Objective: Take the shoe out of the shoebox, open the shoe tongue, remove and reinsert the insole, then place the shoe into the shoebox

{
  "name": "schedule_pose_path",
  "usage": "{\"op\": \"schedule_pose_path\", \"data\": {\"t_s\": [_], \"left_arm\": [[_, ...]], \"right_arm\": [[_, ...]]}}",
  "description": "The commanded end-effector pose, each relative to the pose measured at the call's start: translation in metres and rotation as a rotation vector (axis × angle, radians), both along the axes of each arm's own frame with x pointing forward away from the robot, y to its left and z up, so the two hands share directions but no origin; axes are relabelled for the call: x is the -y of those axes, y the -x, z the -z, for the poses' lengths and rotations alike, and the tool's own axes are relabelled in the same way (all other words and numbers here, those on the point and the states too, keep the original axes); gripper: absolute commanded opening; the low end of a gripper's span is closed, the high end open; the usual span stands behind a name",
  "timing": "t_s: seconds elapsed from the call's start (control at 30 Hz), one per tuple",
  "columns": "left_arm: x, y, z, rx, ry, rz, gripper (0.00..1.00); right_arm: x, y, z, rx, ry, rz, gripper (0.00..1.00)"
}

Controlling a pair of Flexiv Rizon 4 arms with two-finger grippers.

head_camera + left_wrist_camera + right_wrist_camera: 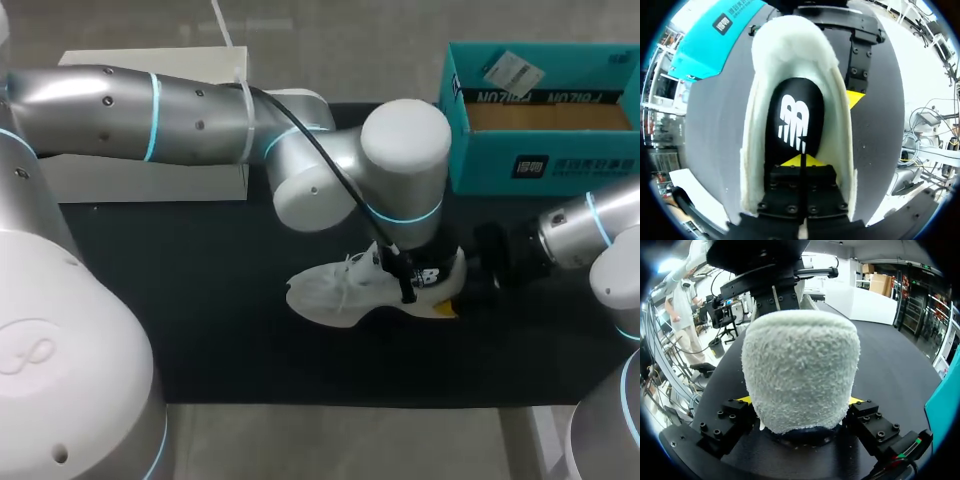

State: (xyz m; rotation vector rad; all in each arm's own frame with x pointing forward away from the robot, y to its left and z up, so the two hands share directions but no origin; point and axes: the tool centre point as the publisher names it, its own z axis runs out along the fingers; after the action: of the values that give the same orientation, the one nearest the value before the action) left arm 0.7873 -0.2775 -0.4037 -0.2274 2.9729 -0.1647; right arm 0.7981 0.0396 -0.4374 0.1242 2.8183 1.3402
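Note:
A white shoe [335, 292] lies on the black mat, toe to the left. My left arm reaches over it, and my left gripper [408, 283] points down into its opening. In the left wrist view the left gripper [802, 161] is shut, its yellow tips together on the black insole [792, 117]; whether any insole is pinched does not show. My right gripper [468, 275] is at the heel. In the right wrist view the fuzzy white heel [800, 365] fills my right gripper [799, 407], with a finger pressed against each side. The teal shoebox [540, 160] stands at the back right.
A white box lid [150, 175] lies at the back left, partly under my left arm. The black mat [200, 330] covers the table's middle, with bare mat in front of and left of the shoe.

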Motion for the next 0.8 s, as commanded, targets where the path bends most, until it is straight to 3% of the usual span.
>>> {"op": "schedule_pose_path", "data": {"t_s": [0.03,0.33,0.8], "left_arm": [[-0.016,-0.004,-0.021,-0.017,0.087,-0.018,0.0],[-0.016,-0.006,-0.035,-0.021,0.13,-0.019,0.0],[0.013,0.016,-0.017,-0.149,0.119,0.13,0.0]], "right_arm": [[-0.003,0.002,0.004,0.002,0.004,0.001,0.0],[-0.003,0.002,0.004,0.002,0.004,0.001,0.0],[-0.003,0.002,0.004,0.002,0.004,0.001,0.0]]}}
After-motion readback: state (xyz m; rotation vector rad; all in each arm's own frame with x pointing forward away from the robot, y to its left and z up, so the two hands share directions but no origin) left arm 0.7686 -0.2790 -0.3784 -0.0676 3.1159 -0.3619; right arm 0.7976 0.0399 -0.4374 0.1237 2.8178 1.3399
